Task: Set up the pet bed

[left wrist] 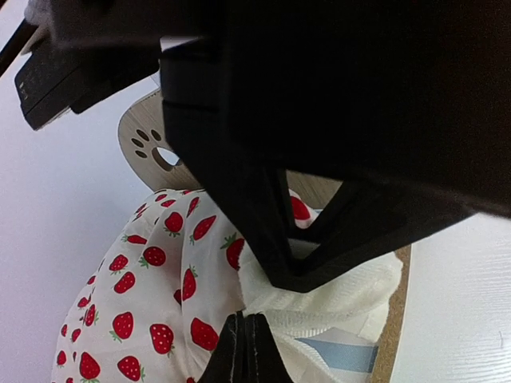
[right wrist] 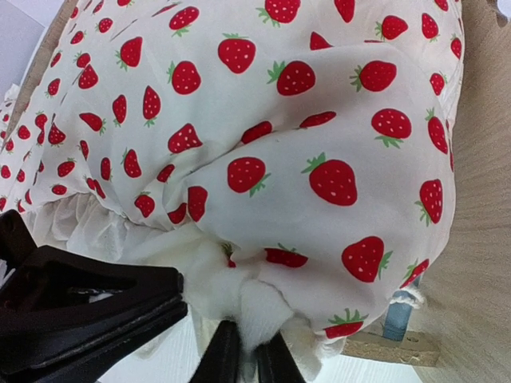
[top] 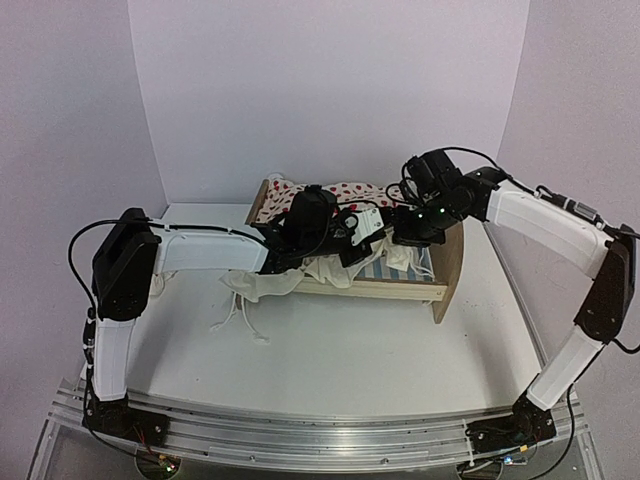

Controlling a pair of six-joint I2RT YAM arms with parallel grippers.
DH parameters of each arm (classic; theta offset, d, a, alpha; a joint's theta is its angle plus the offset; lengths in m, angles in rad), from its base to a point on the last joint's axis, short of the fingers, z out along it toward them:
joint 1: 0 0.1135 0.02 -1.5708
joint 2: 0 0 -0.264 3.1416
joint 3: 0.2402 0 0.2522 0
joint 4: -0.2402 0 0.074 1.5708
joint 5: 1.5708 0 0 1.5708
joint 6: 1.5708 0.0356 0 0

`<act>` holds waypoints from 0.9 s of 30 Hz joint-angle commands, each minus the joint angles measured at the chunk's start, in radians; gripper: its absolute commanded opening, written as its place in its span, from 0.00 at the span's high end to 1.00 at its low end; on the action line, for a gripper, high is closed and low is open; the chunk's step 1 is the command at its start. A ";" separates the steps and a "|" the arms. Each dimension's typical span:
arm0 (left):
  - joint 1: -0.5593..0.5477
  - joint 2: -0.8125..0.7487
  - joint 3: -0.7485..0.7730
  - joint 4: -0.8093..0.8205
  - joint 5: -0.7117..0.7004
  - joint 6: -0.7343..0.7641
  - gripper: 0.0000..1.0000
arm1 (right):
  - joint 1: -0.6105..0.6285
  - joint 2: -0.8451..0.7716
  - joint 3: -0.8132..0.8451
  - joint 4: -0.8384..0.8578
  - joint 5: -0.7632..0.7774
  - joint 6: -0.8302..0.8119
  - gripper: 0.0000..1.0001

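White table (top: 330, 350), white walls (top: 330, 90) on three sides. Along the near edge, aluminium rail (top: 300, 432) with both arm bases on it, one left, one right.

Farther in, left of centre: white ruffled edge of blanket (top: 262, 285) spilled off the bed onto the table, thin ties trailing toward the near side.

Behind that, pet bed (top: 375, 290) at far middle of the table, lengthwise left to right. Tall rounded headboard (top: 452, 250) at the right end, lower footboard (top: 262, 200) at the far left. Strip of blue-and-white striped mattress (top: 385, 268) showing near the headboard. Rest under strawberry-print cloth, bunched along the far side.

Both arms reaching in over the bed, meeting above its middle.

Left gripper (left wrist: 245, 321): jaws pressed together, tips at the seam of strawberry print and white ruffle. Any cloth caught between them: cannot tell.

Right gripper (right wrist: 250, 331): pinches a fold of white ruffle between its fingers, close to the headboard end.

From the left wrist view, beyond the right gripper's dark body: paw-print cut-out (left wrist: 152, 148) in a rounded wooden end board.
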 commanded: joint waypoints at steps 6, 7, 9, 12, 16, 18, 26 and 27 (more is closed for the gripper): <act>0.038 0.008 0.080 -0.058 0.014 -0.048 1.00 | -0.019 -0.199 -0.091 0.011 0.028 -0.177 0.64; 0.040 0.010 0.082 -0.061 0.015 -0.047 1.00 | -0.022 -0.218 -0.110 0.010 0.030 -0.198 0.65; 0.044 0.018 0.090 -0.067 0.014 -0.046 1.00 | -0.036 -0.251 -0.148 0.010 0.019 -0.225 0.68; 0.052 0.025 0.097 -0.068 0.010 -0.048 1.00 | -0.048 -0.258 -0.173 -0.002 -0.025 -0.263 0.71; 0.064 0.027 0.114 -0.082 0.012 -0.063 1.00 | -0.066 -0.235 -0.207 -0.023 -0.071 -0.329 0.82; 0.065 0.028 0.114 -0.081 0.014 -0.061 1.00 | -0.069 -0.221 -0.232 -0.022 -0.107 -0.367 0.83; 0.067 0.038 0.127 -0.073 0.013 -0.060 1.00 | -0.069 -0.205 -0.361 0.104 -0.138 -0.417 0.82; 0.068 0.038 0.126 -0.074 0.014 -0.060 1.00 | -0.069 -0.205 -0.366 0.130 -0.113 -0.421 0.81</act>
